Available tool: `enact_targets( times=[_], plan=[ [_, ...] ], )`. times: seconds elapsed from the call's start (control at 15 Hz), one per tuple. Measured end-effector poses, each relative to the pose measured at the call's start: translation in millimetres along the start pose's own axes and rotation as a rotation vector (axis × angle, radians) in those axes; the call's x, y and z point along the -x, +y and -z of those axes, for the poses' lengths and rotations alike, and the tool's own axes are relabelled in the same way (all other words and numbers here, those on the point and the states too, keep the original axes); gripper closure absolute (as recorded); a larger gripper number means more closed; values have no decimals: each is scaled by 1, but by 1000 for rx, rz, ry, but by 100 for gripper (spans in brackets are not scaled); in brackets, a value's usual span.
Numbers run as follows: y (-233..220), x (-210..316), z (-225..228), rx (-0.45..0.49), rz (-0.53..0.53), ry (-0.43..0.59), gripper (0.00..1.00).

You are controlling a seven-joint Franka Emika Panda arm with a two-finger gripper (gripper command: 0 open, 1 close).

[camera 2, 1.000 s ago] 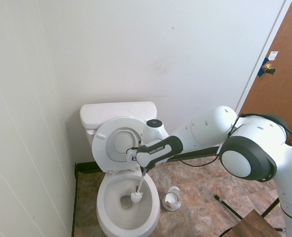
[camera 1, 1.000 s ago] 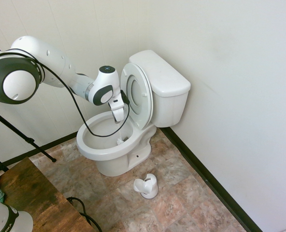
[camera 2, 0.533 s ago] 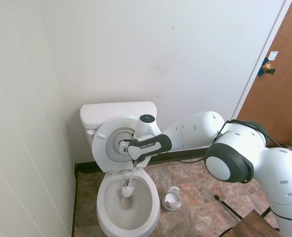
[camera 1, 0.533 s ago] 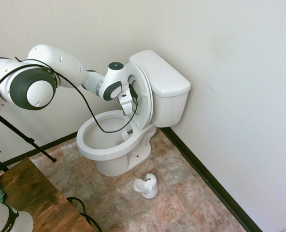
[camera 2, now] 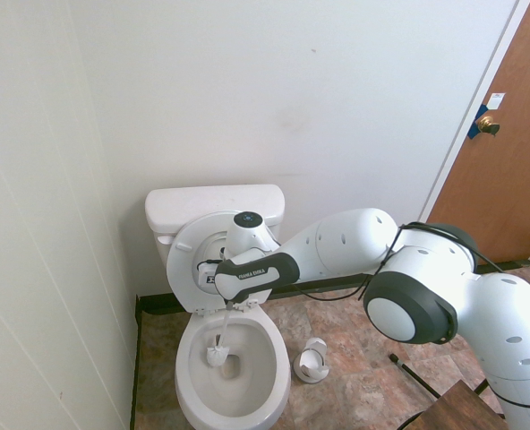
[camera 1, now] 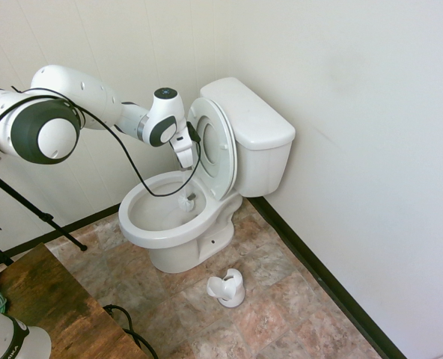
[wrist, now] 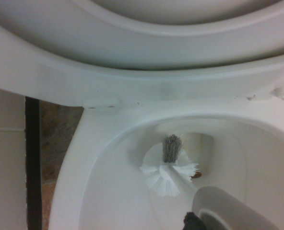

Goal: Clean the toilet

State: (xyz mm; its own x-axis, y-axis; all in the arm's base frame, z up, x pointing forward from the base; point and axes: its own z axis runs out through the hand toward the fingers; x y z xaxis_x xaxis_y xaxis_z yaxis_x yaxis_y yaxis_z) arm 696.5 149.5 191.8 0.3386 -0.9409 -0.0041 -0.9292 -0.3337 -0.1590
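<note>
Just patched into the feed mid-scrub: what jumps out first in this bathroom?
The white arm stretches over the open toilet, its gripper shut on a toilet brush whose bristle head is down inside the bowl. The seat and lid stand raised against the tank. The small white brush holder sits empty on the tiled floor beside the toilet's base.

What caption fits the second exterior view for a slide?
Arm's gripper holds a brush down in the bowl of the toilet, lid raised; brush holder stands on the floor beside it.
</note>
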Motion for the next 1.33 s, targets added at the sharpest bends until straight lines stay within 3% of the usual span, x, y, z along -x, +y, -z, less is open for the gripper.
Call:
enact_targets(
  times=[0.2, 0.67, 1.07, 1.33],
  plan=[
    [20, 13, 34, 12, 28, 4, 100],
    [72, 4, 161, -40, 28, 24, 100],
    [102, -46, 246, -111, -40, 44, 100],
    [122, -110, 263, -134, -114, 64, 100]
  ],
)
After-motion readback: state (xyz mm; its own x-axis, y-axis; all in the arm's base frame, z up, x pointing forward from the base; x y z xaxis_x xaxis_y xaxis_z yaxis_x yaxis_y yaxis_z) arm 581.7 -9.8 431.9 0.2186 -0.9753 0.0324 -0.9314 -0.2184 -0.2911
